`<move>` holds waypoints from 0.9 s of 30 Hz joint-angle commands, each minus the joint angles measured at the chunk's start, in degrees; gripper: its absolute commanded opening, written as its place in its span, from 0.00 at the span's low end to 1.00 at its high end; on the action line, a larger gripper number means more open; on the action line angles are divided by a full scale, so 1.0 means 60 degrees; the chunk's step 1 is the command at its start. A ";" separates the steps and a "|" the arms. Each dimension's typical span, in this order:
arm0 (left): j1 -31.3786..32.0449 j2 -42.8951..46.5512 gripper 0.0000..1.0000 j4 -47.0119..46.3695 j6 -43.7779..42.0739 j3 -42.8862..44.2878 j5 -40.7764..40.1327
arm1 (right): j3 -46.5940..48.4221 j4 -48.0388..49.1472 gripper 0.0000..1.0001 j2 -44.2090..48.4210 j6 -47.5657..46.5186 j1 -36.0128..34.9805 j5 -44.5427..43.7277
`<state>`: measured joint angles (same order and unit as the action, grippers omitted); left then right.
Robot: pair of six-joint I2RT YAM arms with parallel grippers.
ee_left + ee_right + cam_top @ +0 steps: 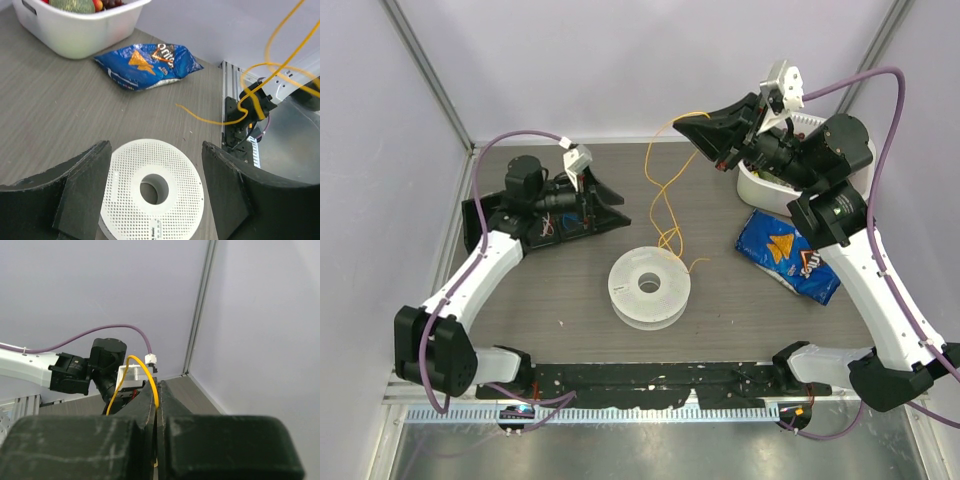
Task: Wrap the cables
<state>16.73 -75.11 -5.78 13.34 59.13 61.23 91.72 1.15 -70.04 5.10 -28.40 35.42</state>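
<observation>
Your right pincer (156, 402) is clamping fully closed on the thin yellow-orange cable (668, 237), raised over the far right of the grey table (550, 300), and the cable is hanging in loose loops above the tabletop just beside the white perforated plastic spool (650, 285). Your left pincer (155, 160) is gaping wide and empty, aiming at the hanging cable. To wind cleanly, I judge you are needing light tension from the right while the left is taking hold of the cable.

Loose yellow cable (668, 236) beside white spool (625, 286)
</observation>
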 commanded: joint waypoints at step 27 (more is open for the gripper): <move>0.2132 0.0199 0.82 -0.0340 -0.0320 0.1863 0.1997 | 0.0519 0.0468 0.01 -0.0148 0.0526 0.0002 0.1582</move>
<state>27.46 -76.55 -7.38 11.49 69.14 71.66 92.71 1.72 -70.54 7.46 -28.38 44.71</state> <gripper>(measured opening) 0.817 0.035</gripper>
